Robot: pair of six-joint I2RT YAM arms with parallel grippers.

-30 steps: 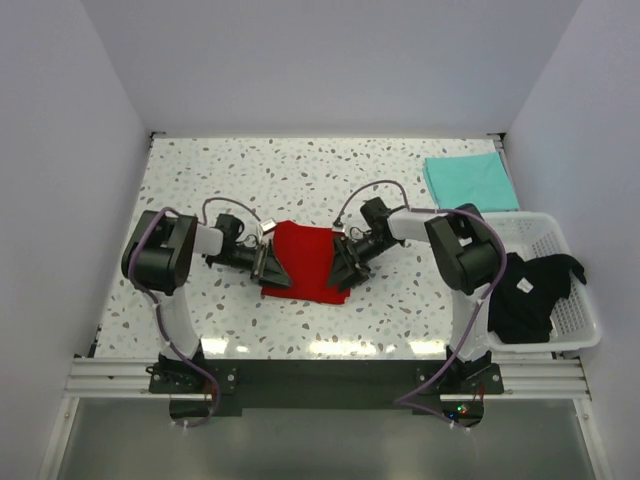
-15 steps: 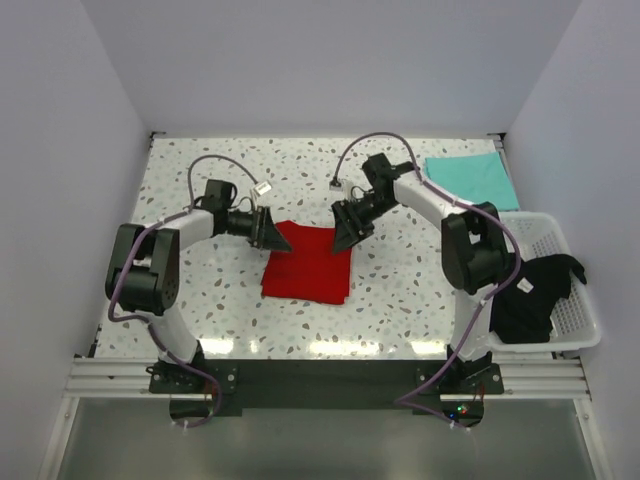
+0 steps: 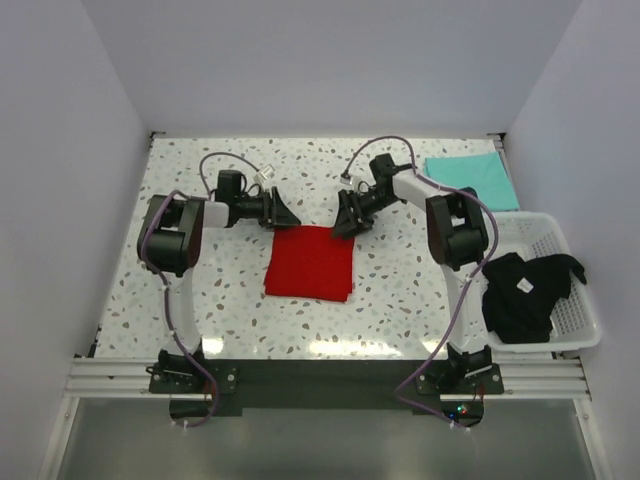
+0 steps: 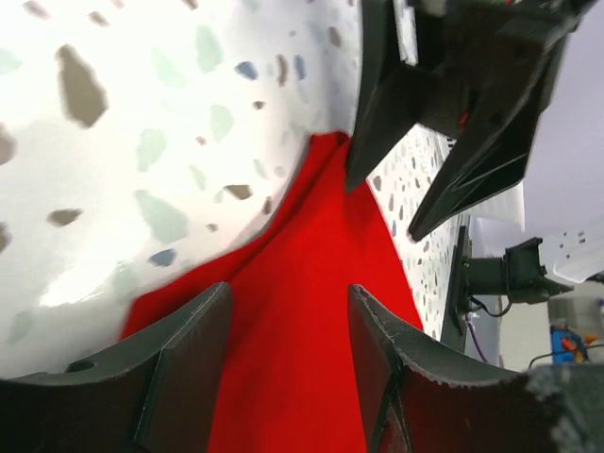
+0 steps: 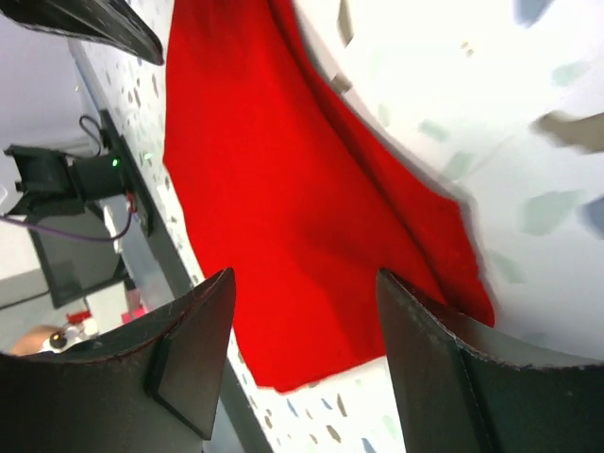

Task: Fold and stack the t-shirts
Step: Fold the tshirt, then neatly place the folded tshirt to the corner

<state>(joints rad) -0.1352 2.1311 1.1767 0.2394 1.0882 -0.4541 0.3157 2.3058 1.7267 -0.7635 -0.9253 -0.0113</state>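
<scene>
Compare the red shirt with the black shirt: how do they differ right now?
The red shirt is folded into a neat flat rectangle, while the black shirt is a crumpled heap. The red shirt lies on the table near the middle. The black shirt sits in the white basket at the right, partly hanging over its edge. Both are soft cloth, and neither is stacked on another shirt.
</scene>
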